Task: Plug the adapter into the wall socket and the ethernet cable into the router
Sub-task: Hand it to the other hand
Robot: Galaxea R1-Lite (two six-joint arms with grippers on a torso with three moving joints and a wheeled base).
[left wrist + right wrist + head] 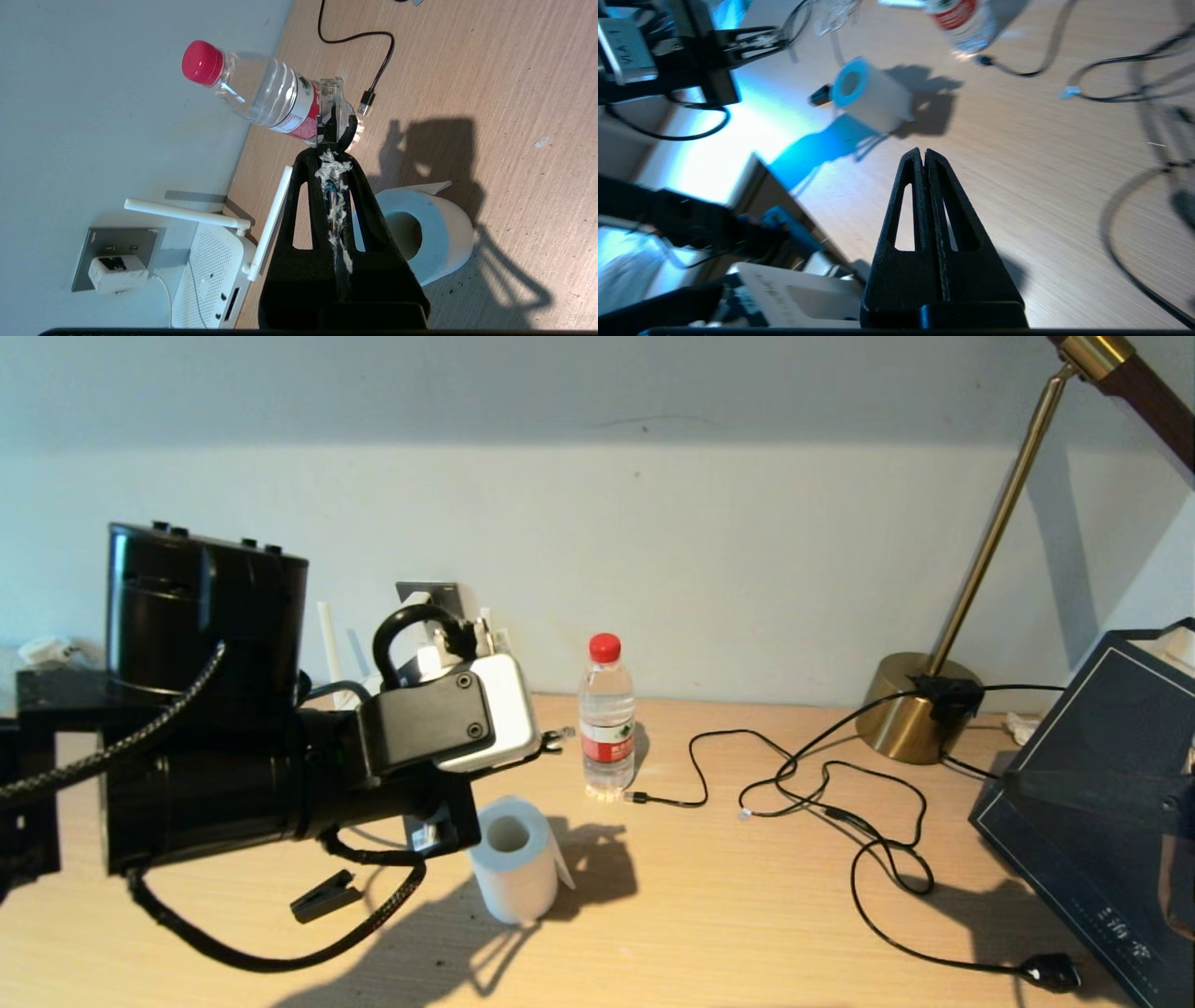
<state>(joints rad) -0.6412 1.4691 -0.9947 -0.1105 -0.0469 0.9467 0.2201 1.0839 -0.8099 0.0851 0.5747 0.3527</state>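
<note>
Pale wall (747,523), wooden desk (747,915)

1. The right gripper (924,156) hangs above the wooden table (1017,177), its fingers pressed together with nothing between them.
2. A white paper roll (871,95) stands at eleven o'clock from the tips (shadow beside it).
3. Black cords (1115,93) lie at two o'clock.

I see a wooden counter (747,915) carrying a water bottle (607,719) near its back edge, paper roll (513,859), black cords (840,803), brass lamp base (910,709).
</note>
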